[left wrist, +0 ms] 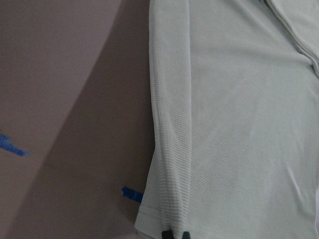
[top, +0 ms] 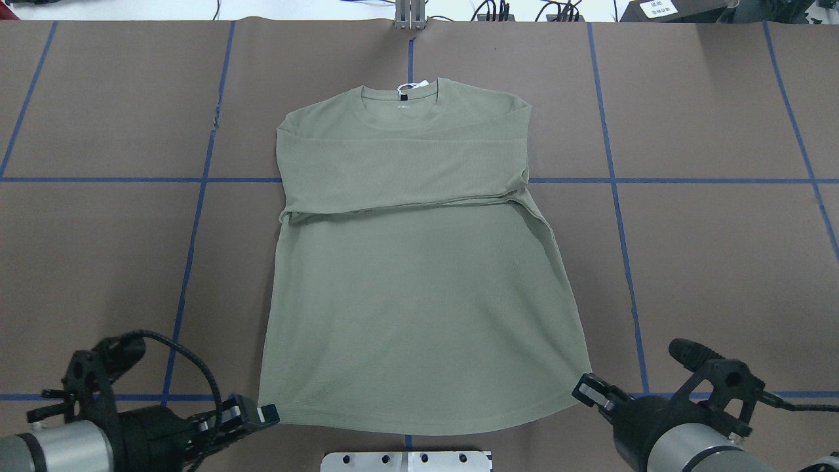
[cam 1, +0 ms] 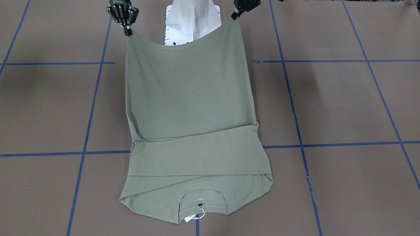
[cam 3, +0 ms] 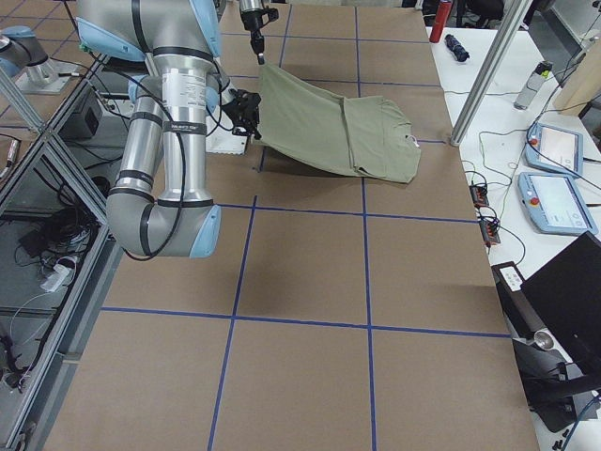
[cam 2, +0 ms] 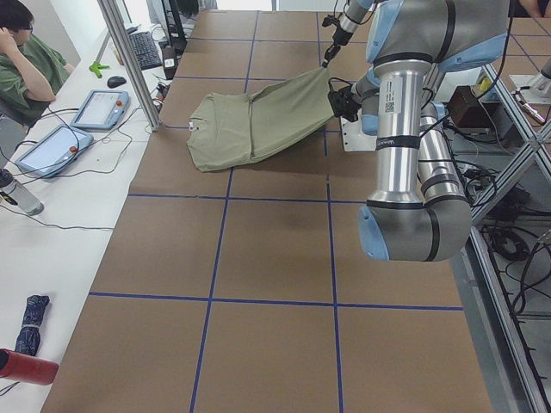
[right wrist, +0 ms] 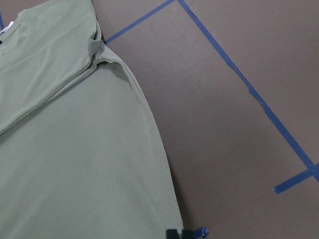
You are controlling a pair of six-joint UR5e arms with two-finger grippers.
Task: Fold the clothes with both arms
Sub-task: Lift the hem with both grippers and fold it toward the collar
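Brown paper-covered table gridded with blue tape lines, white side bench carrying two grey-blue tablet pendants, seated person in green top, red cylindrical bottle, slanted aluminium post

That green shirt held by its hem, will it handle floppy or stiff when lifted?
Probably floppy: the shirt sags between the left gripper and right gripper. Likely light: two corner pinches hold it up. Its folded sleeves may slip.
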